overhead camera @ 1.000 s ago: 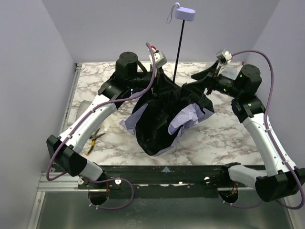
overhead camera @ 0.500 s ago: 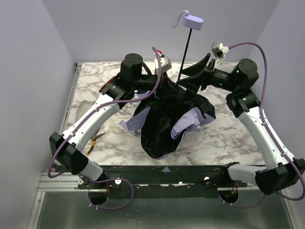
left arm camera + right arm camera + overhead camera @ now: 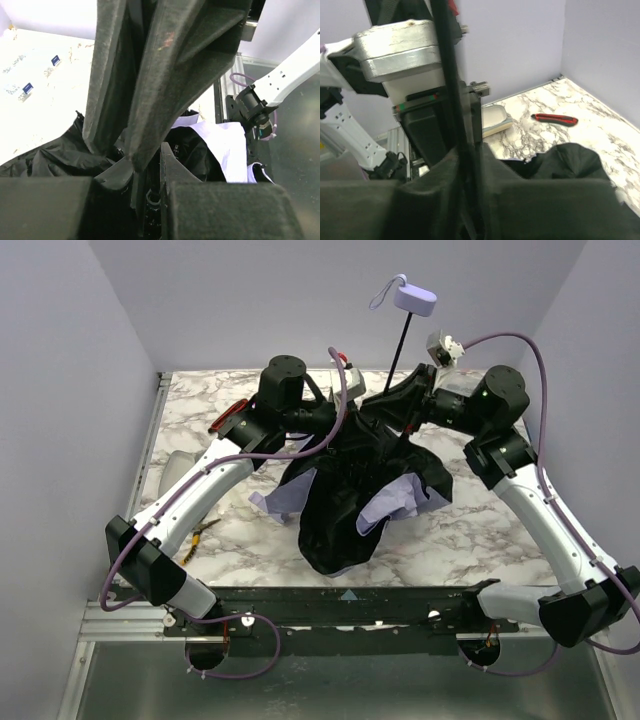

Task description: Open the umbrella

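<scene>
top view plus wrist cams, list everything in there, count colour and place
umbrella: one, lavender outside and black inside, canopy slumped mid-table, shaft tilted up to the handle at the back
pliers: one, yellow handles, left side of the table beside the left arm
cutter: one, red and black, back left of the table
tray: one, pale, left edge of the table
table: one, white and grey marble, under everything
arms: two, white and black, left and right, reaching in from the near edge
left fingers: black, closed in the umbrella's folds
right fingers: black, closed on the shaft
</scene>
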Controlling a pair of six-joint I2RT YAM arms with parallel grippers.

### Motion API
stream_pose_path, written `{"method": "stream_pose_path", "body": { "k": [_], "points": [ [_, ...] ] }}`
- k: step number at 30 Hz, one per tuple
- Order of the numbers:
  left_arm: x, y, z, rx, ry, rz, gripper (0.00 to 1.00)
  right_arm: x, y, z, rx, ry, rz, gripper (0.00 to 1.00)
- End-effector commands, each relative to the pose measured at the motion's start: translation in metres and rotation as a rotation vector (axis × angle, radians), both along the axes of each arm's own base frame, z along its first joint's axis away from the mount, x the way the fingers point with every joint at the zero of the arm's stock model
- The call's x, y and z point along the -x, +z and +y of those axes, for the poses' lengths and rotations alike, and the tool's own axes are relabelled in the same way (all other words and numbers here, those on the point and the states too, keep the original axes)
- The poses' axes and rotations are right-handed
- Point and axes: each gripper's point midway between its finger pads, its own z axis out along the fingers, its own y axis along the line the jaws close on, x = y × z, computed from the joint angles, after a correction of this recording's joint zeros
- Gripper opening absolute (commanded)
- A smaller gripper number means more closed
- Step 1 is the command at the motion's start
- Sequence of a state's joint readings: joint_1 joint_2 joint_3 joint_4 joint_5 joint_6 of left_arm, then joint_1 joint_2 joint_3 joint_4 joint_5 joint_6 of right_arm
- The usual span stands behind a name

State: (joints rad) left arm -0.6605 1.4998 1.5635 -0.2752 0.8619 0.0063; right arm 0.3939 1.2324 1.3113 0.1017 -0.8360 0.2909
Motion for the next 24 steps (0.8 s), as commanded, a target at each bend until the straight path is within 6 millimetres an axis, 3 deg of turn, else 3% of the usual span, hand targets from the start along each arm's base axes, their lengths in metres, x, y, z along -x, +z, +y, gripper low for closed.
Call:
{"method": "stream_pose_path", "body": {
  "k": [1,3,7,9,12,16,20,24],
  "points": [
    [0.013,0.026,0.003,0.043,-0.044,-0.126,0.0,-0.011,-0.002,0.0,0.014,-0.065,-0.019,0.02],
    [0.012,0.021,0.006,0.029,-0.027,-0.144,0.03,-0.014,0.003,-0.002,0.013,-0.093,-0.037,0.0],
    [0.005,0.0,0.018,-0.026,0.026,-0.177,0.57,-0.012,0.016,-0.005,-0.006,-0.107,-0.081,0.0],
    [-0.001,-0.014,0.029,-0.057,0.055,-0.18,0.67,-0.011,0.023,-0.008,-0.013,-0.125,-0.115,0.0],
    [-0.017,-0.032,0.046,-0.077,0.12,-0.182,0.67,-0.01,0.027,-0.012,-0.014,-0.145,-0.166,0.0],
    [-0.024,-0.033,0.052,-0.065,0.158,-0.291,0.65,-0.009,0.031,-0.015,-0.027,-0.163,-0.2,0.0],
    [-0.026,-0.015,0.043,-0.026,0.169,-0.352,0.6,-0.009,0.031,-0.014,-0.027,-0.154,-0.2,0.0],
    [-0.025,-0.01,0.026,-0.023,0.164,-0.357,0.45,-0.009,0.034,-0.013,-0.038,-0.149,-0.199,0.0]
  ]
}}
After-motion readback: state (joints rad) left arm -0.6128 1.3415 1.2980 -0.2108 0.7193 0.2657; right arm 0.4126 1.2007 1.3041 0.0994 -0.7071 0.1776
